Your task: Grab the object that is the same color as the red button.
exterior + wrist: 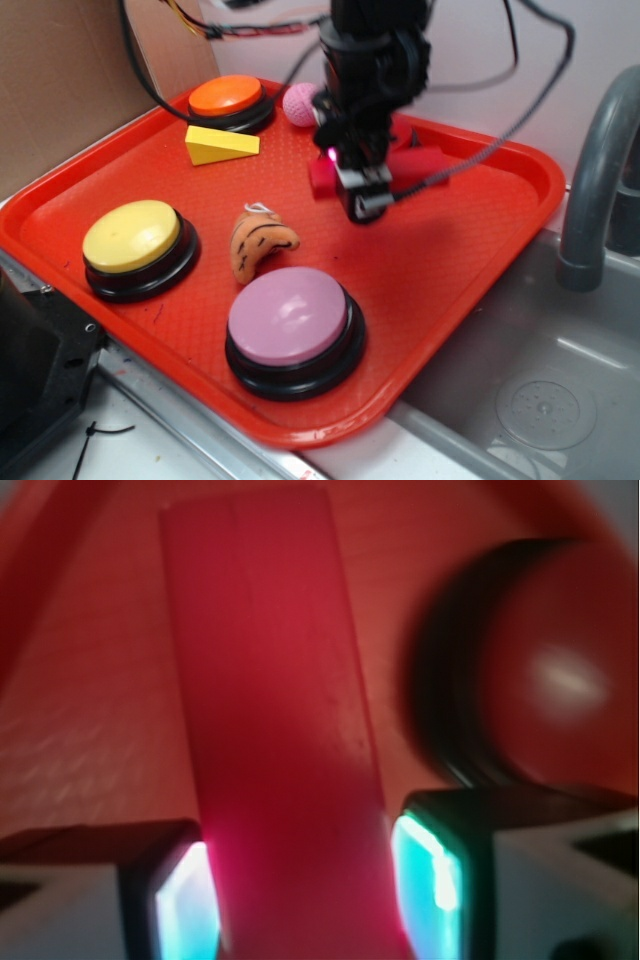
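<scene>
The black arm of the robot comes down from the top of the exterior view, with the wrist pointing almost straight down and loose cables hanging around it. The gripper (362, 195) is at the lowest end of the arm, and a small pink light shines on its side. In the wrist view the gripper (305, 890) has its two glowing pads (185, 905) pressed on both sides of the red block (275, 730), so the jaws are closed on it with the bar between them.
</scene>
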Available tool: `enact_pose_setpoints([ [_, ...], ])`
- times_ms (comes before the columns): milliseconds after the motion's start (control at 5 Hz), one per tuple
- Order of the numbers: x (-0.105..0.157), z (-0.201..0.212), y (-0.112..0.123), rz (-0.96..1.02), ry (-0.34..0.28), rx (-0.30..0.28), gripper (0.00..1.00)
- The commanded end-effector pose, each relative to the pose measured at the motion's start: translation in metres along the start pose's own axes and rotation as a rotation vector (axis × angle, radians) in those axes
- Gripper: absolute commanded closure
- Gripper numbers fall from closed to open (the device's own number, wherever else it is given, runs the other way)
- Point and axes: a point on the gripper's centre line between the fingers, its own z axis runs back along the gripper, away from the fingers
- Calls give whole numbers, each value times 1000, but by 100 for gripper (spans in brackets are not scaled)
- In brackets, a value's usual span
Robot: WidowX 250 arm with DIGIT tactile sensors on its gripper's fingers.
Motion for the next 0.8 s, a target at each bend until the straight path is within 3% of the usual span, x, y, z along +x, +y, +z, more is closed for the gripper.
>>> enact_pose_setpoints([
  [0, -46, 60, 47, 316, -10, -8, 100],
  [400, -77, 62, 79, 543, -25, -39, 100],
  [600, -79, 61, 80, 554, -20, -76, 100],
])
